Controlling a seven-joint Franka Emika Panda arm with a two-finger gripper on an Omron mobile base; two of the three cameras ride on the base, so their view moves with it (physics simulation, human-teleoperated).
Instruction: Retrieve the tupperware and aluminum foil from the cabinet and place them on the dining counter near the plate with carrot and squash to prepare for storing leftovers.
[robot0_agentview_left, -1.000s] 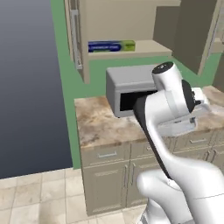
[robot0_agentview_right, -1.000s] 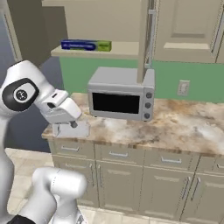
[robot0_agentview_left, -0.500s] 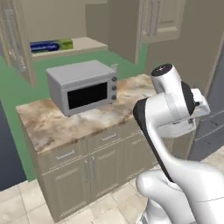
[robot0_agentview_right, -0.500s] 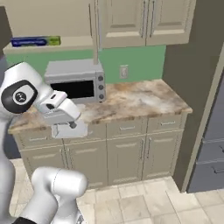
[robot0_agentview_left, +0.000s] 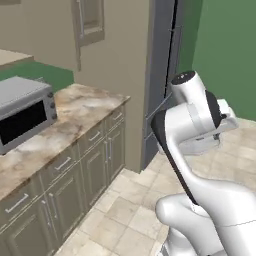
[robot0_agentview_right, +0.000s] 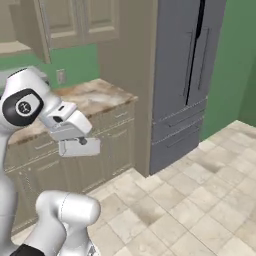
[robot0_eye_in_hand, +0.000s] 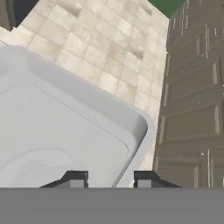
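tupperware (robot0_eye_in_hand: 65, 131) pinched at rim in claw (robot0_eye_in_hand: 111, 178), hanging over floor tiles (robot0_eye_in_hand: 109, 48) beside cabinet fronts (robot0_eye_in_hand: 192, 109) | risk: thin edge grip, could slip or tilt w/ base swing | could clip fridge (robot0_agentview_right: 192, 75) or worktop (robot0_agentview_left: 75, 115) corner | foil not yet fetched

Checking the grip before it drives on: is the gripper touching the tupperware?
Touching. In the hand view the gripper has its fingertips closed either side of the tupperware wall.

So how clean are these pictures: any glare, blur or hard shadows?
Left base view: soft, flat light, pale sheen on the counter. Right base view: slightly blurry, fridge evenly lit. Hand view: pale container close up, rim softly shaded, held in the gripper.
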